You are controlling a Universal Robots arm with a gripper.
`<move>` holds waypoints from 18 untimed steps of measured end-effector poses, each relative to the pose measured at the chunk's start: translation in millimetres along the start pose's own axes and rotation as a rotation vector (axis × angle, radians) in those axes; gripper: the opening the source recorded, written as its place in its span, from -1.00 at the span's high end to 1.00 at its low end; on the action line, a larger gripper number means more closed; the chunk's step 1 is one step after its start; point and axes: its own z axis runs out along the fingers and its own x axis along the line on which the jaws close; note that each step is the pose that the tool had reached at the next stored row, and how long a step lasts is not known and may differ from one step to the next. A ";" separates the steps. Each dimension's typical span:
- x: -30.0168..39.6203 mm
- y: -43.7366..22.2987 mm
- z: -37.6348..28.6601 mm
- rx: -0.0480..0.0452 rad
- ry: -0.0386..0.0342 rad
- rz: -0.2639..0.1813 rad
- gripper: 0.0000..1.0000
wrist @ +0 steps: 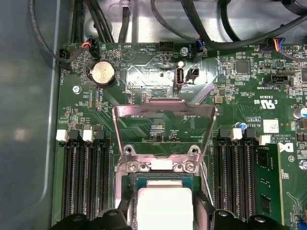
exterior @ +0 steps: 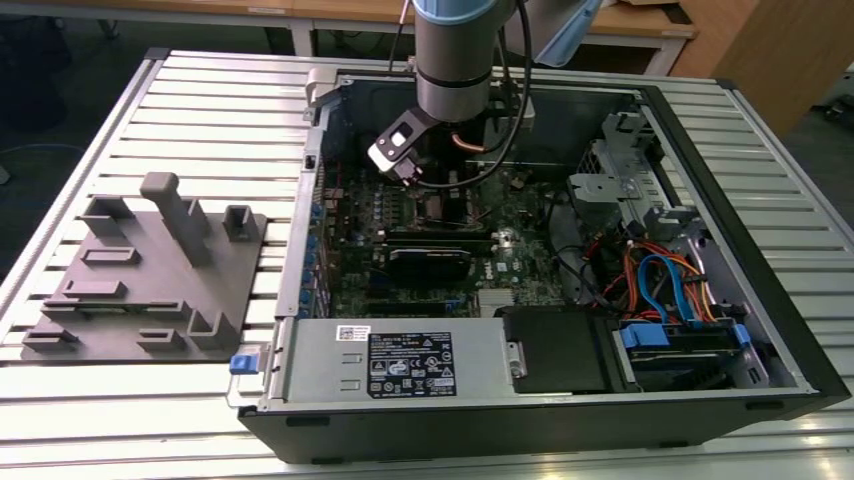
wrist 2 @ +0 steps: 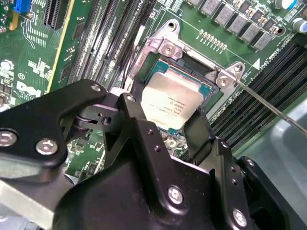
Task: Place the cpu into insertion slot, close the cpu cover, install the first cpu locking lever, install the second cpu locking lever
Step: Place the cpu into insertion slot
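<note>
The cpu [wrist 2: 175, 100], a flat square chip with a pale metal top, lies level inside the insertion slot [wrist 2: 218, 79], ringed by green board. My gripper [wrist 2: 168, 108] straddles it, one black finger [wrist 2: 136, 96] against one edge and the other against the opposite edge. In the first wrist view the cpu [wrist: 163, 203] sits between the same fingertips, just below the slot's silvery rim [wrist: 158, 165]. The cpu cover [wrist: 163, 111] stands swung up and open behind the slot. A thin locking lever [wrist 2: 268, 103] sticks out free beside the socket. In the exterior view my gripper [exterior: 430, 195] is low inside the computer case.
Long black memory slots [wrist: 84, 177] flank the socket on both sides. The open case [exterior: 747, 330] holds a power supply box [exterior: 400, 365], drive bays and coloured cables [exterior: 654, 280]. A grey fixture plate [exterior: 147, 270] lies on the slatted table at the exterior view's left.
</note>
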 end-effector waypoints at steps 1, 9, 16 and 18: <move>0.0 0.0 -0.2 0.0000 0.0000 0.000 -0.22; 0.1 0.3 -3.8 0.0000 0.0007 0.000 -0.22; 3.7 0.2 -3.1 -0.0001 0.0021 0.002 -0.22; 3.7 0.2 -3.0 0.0001 0.0017 0.003 -0.22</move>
